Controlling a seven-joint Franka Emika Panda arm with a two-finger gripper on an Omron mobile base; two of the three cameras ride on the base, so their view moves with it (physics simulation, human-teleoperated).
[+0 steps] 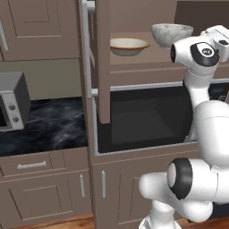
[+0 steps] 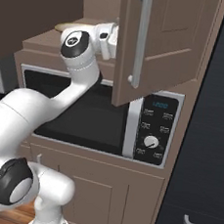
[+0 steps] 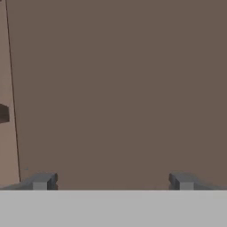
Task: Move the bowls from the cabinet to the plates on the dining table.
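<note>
The cabinet [image 1: 147, 62] stands open, its door [image 2: 166, 41] swung out with the long grey bar handle [image 2: 139, 38]. On its shelf sit both bowls: the cream one with the tan rim [image 1: 129, 46] on the left and the deep marbled one [image 1: 171, 34] to its right. My hand [image 1: 218, 38] is at shelf height just right of the marbled bowl, apart from it. My gripper [image 3: 113, 181] is open with nothing between its fingertips [image 3: 42, 181], and faces a flat brown panel close ahead. The plates and the dining table are out of view.
A built-in microwave [image 1: 147, 117] with a control panel [image 2: 153, 131] sits under the shelf. A grey microwave [image 1: 13, 103] stands on the black marble counter [image 1: 58, 125] to the left. The open door [image 1: 103, 62] juts out left of the bowls.
</note>
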